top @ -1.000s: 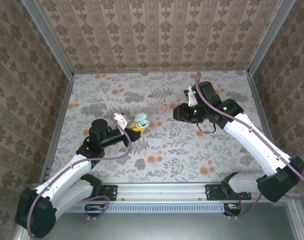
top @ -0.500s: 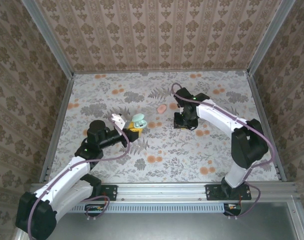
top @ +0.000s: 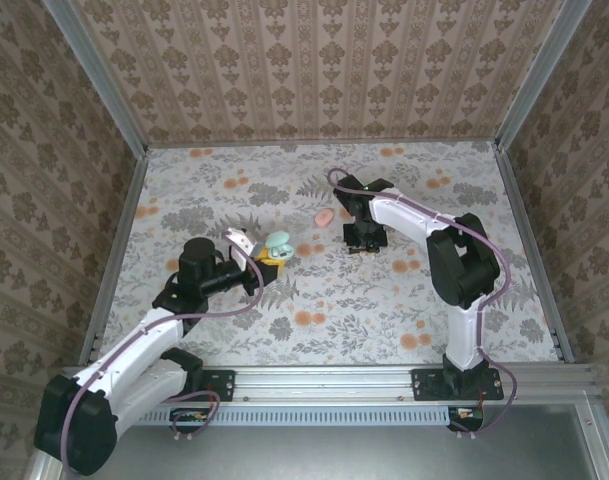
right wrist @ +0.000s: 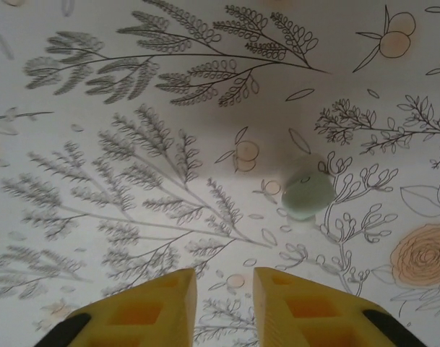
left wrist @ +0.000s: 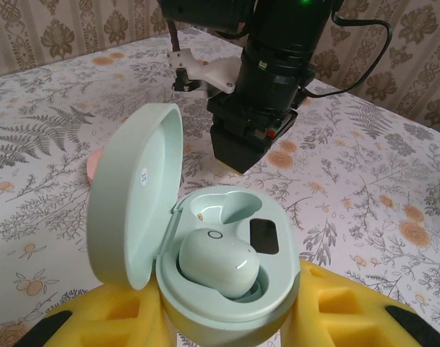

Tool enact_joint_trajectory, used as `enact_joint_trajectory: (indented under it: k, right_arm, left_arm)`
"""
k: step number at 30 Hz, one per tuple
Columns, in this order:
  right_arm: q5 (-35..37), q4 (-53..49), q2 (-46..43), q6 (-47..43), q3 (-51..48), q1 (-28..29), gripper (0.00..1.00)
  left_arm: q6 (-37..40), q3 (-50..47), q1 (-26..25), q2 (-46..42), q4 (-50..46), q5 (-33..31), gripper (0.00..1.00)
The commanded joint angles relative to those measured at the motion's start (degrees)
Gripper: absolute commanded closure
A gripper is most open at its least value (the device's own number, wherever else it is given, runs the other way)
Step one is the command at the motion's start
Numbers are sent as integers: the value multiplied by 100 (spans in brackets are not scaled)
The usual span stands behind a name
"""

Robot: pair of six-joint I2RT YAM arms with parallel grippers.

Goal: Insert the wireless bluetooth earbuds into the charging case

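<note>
Right now we are seeing one loose earbud (right wrist: 308, 195) lying on the desk (right wrist: 75, 130), just ahead and right of our right end effector (right wrist: 224, 285), whose fingers (right wrist: 173, 307) are standing slightly parted, gripping nothing. Our left end effector (left wrist: 230, 329) is clamping the charging case (left wrist: 133, 210), lid open, a second earbud (left wrist: 218, 260) sitting inside.

The case's (left wrist: 230, 217) base is hidden between the left gripper's (left wrist: 225, 312) yellow pads (left wrist: 342, 311), themselves cut off by the lower edge. Its lid (left wrist: 133, 210) covers most of a pink piece (left wrist: 93, 163). The right gripper's (right wrist: 224, 283) fingers (right wrist: 306, 314) are cut off likewise
</note>
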Motion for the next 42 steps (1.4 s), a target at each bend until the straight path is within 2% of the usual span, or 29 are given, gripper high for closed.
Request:
enact_joint_trajectory:
  k: [1,5,19,29,35,42]
  right_arm:
    - [333,-329,176,-12,200,-73,68]
    - [335,-281,274,18,201,-207,65]
    - [36,67,498,40,69,-420,67]
    - [-10,112,680,-8,109,-436,70]
    - [-35,126,701,-53,92,-438,76]
    - [-293,343,285,-224,-134,-430,78]
  left_arm:
    - [156,194,65,114,2,169,87]
    - [152,216,90,319,114,407,87]
    - [177,370,119,643,175,534,87]
    - [177,388,123,599,108,521,87]
    - [191,405,123,604,76,531,87]
    - [208,453,116,601,31,556,87]
